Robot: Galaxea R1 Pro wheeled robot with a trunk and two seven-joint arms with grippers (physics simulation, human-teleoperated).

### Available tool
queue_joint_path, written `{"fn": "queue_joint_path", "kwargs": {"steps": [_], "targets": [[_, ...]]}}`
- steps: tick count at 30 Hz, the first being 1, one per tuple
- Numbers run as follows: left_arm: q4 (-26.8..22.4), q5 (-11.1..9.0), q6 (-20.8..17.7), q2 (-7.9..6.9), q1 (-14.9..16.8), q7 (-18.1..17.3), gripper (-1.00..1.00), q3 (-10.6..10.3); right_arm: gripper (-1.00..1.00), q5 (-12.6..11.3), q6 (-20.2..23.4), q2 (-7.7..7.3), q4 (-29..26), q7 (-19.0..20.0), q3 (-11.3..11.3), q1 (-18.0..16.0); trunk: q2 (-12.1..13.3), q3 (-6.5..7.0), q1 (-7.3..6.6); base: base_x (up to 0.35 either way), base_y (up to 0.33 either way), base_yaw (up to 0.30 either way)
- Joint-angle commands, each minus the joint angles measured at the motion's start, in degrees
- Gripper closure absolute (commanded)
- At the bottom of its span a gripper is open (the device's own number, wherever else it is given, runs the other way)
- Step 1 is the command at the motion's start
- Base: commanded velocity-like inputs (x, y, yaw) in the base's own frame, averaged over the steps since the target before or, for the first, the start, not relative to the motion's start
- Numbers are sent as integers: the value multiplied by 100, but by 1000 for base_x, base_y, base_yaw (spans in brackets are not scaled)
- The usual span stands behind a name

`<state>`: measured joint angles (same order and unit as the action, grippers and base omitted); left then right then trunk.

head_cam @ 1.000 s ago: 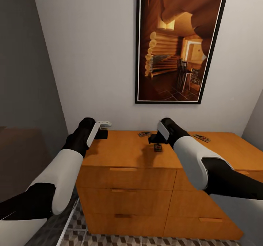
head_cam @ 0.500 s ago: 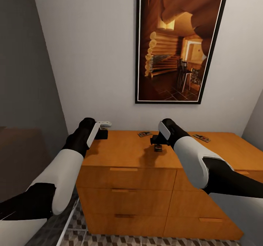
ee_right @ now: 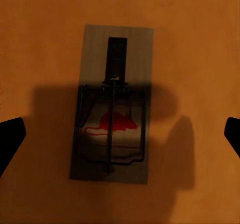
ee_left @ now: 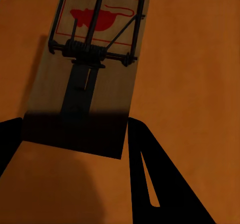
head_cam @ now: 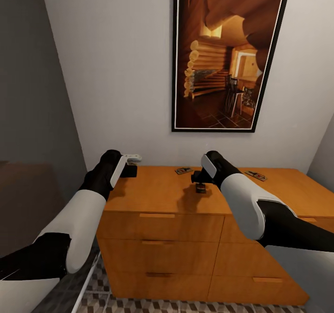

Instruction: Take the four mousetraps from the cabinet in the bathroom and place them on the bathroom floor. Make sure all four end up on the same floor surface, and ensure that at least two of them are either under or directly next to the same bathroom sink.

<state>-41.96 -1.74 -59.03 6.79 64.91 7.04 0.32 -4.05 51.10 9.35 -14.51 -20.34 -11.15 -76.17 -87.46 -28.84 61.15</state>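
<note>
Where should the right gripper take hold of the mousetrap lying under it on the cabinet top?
Probably across the long edges of the mousetrap, coming straight down from above. It lies flat on the cabinet, so only the thin sides offer purchase. The right gripper hangs open over it, fingertips wide on either side. The bare wood near the dark tab seems safer than the wire bar end.

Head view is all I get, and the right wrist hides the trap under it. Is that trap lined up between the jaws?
Observer: Yes. The right gripper has its jaws open, with the mousetrap centred between them, untouched.
Operator: Is it flat?
Observer: Flat on the cabinet top, spring side up.
Operator: And the left?
Observer: The left gripper has its jaws closed; the second mousetrap has its near end between them.
</note>
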Motion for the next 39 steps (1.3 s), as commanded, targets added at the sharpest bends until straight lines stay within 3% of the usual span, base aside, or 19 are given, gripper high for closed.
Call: {"fn": "queue_joint_path", "kwargs": {"steps": [1,26,31,39], "targets": [[-4,-10,-24,2,4,15,100,3,-100,-45,-7,1,-8,-49,-19,-3,-4,-7,0,0,0,0],[21,-17,-64,41,4,17,100,3,-100,-43,-39,8,-11,-48,-14,-3,-4,-7,0,0,0,0],[19,-19,-65,42,4,17,100,3,-100,-43,-39,7,-11,-49,-11,-3,-204,-96,110,0,0,0],[21,-16,-58,42,4,17,100,3,-100,-43,-39,6,-11,-49,-11,-3,-204,-96,110,0,0,0]]}}
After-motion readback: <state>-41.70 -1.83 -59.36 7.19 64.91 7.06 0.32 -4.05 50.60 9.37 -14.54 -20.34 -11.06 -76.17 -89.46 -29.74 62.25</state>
